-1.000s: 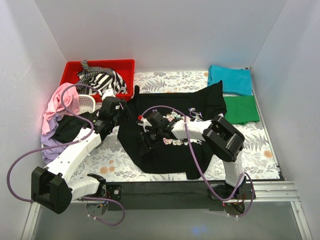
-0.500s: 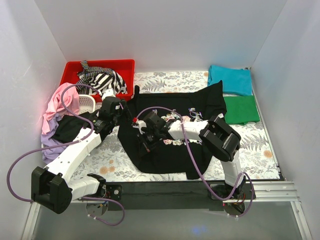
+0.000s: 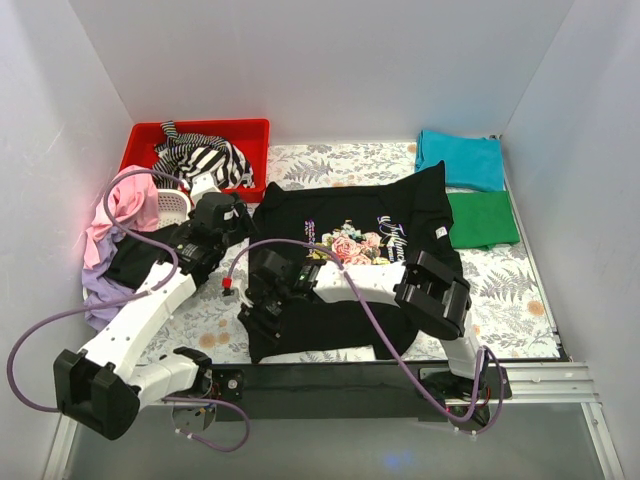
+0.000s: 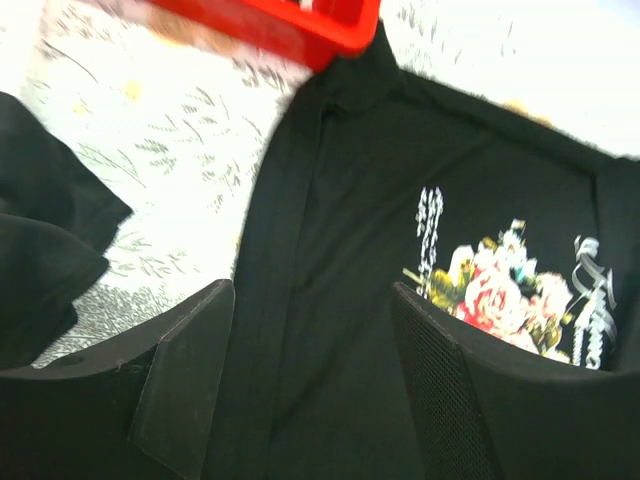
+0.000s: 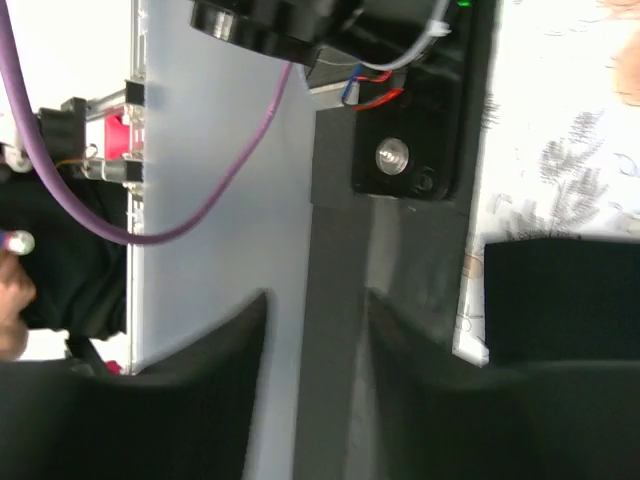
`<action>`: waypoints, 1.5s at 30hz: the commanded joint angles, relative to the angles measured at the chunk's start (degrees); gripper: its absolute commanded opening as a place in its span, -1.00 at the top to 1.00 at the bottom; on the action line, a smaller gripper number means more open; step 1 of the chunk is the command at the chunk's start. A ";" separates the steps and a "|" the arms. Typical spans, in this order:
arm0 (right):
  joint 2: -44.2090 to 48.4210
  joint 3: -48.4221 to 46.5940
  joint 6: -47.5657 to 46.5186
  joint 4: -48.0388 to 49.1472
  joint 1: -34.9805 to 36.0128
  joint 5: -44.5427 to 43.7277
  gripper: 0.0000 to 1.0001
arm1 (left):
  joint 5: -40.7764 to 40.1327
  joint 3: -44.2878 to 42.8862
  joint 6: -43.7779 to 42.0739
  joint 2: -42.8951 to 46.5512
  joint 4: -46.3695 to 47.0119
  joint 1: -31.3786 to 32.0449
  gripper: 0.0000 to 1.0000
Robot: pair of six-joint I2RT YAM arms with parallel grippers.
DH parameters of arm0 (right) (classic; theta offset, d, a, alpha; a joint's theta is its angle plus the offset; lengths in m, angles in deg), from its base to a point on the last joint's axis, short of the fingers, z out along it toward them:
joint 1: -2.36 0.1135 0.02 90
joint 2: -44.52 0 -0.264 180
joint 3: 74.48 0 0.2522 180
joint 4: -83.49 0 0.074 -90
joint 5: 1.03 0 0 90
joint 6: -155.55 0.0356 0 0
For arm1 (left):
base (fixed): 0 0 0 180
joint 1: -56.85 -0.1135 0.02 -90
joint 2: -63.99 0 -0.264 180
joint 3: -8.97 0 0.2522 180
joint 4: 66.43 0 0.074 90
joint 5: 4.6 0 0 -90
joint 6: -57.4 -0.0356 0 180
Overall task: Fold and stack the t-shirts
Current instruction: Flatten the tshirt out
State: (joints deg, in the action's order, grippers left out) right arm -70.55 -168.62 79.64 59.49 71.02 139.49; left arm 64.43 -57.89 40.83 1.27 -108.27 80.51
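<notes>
Black tee: the black rose-print tee (image 3: 350,262) lies spread print-up in the middle of the table (image 3: 520,290).
Left gripper: I see the left gripper (image 4: 312,300) standing wide with nothing between its fingers, over the tee's far-left corner.
Right gripper: the right gripper (image 5: 315,300) sits at the near-left corner by the table's front edge. Its jaws are parted narrowly and I see no cloth in the gap.
Key relation: I judge the tee's long axis runs across the table, left to right. Both grippers are at its left end, so the cloth lies to the right of each — left arm nearer the far corner, right arm nearer the near one.
Count, tees: six I can name. One is spread, and the teal tee (image 3: 460,158) and green tee (image 3: 482,218) lie folded just beside each other at right. The striped tee (image 3: 200,158) is in the red bin (image 3: 150,133). The pink tee (image 3: 125,200) and lilac tee (image 3: 98,285) are heaped at left.
Unclear: a dark piece (image 3: 135,258) in that heap — I cannot tell what it is.
Count, other: one bin, one white basket (image 3: 175,207).
</notes>
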 commanded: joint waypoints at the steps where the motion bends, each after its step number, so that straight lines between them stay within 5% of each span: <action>1: 0.44 -1.98 -3.10 -1.98 1.03 -1.26 -0.10 | -5.48 -2.09 1.10 3.83 -0.31 0.07 -0.25; 7: 13.60 3.46 -4.60 -10.22 -3.18 -28.77 -0.20 | -5.40 -2.62 -0.74 3.57 0.21 -0.02 -0.26; 11: 24.43 11.02 -1.97 -14.98 -10.37 -46.89 -0.27 | 4.77 -1.22 -3.11 2.17 4.49 0.07 -0.25; 16: 33.58 22.09 -1.43 -15.33 -27.07 -53.34 -0.31 | 38.02 2.30 -5.32 -6.68 13.73 0.07 -0.19; 20: 32.54 23.16 -4.32 -15.34 -33.15 -51.24 -0.31 | 45.57 2.47 -2.76 -16.17 17.69 1.21 -0.09; 28: 21.12 25.18 -3.63 -15.34 -39.04 -52.00 -0.30 | 39.97 0.20 -2.59 -31.05 15.53 2.44 -0.06; 32: 20.93 30.97 0.05 -16.30 -41.94 -57.20 -0.31 | 26.28 -1.92 -2.15 -34.84 6.39 2.88 -0.04; 36: 25.92 40.71 5.59 -16.56 -43.09 -61.24 -0.32 | 16.51 0.62 -0.31 -33.70 0.75 2.88 -0.04; 45: 46.41 45.40 18.34 -26.75 -41.59 -58.42 -0.34 | 6.20 1.60 0.14 -31.50 -7.17 2.88 -0.07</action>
State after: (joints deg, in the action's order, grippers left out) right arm -29.13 -124.58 91.70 44.15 28.51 80.83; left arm 81.30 -58.16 42.05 -30.01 -104.49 84.08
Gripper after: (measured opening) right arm 0.665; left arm 0.527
